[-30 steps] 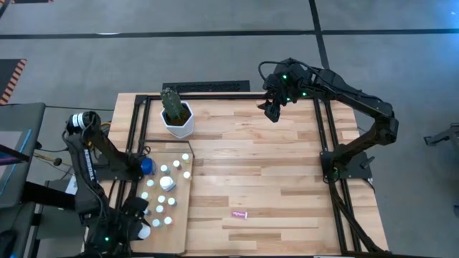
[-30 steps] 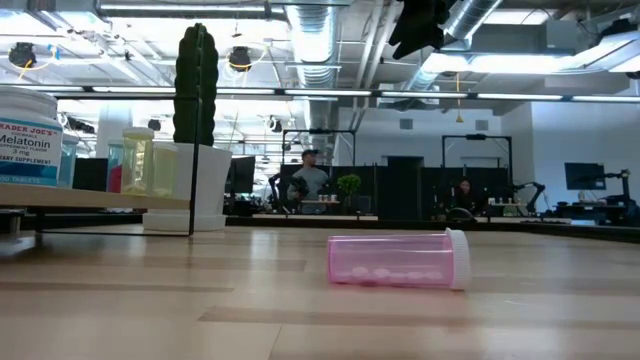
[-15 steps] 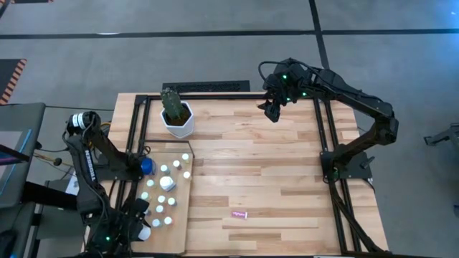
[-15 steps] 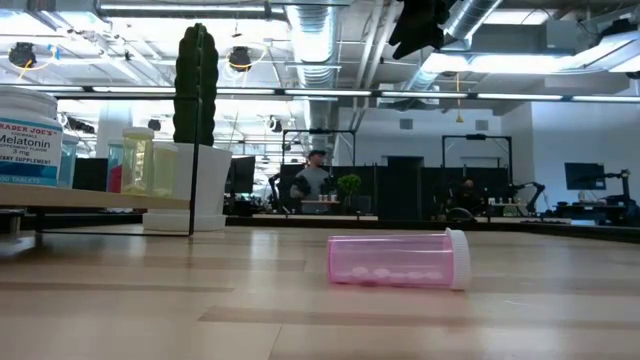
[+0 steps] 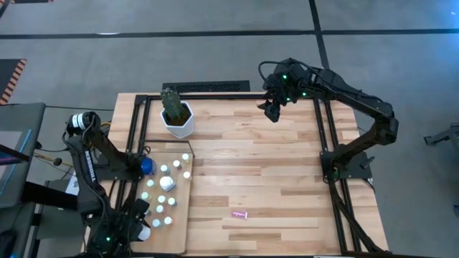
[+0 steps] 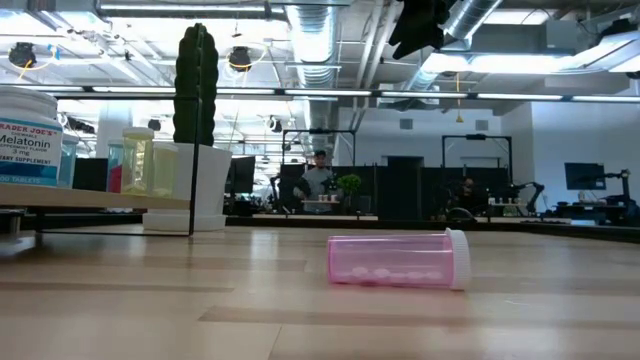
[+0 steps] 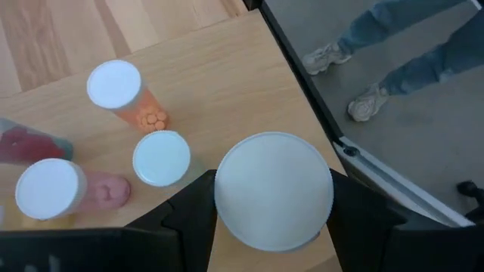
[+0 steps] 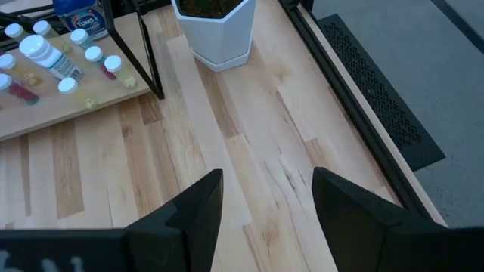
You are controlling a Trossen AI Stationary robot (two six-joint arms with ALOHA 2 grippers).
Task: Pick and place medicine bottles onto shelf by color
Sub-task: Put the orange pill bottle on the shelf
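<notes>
Over the shelf (image 5: 177, 215), left gripper (image 7: 274, 227) astride a white-capped bottle (image 7: 274, 190).

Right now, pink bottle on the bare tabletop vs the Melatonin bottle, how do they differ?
The pink bottle lies on its side, alone on the tabletop; the Melatonin bottle stands upright on the shelf among other bottles. The pink bottle is translucent and unlabelled; the Melatonin bottle is white with a printed label. The pink bottle is slimmer. Both have white caps.

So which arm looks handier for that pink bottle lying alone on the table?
Probably the left. Its gripper sits at the near shelf corner, close to the pink bottle; the right gripper hangs open at the far edge.
</notes>
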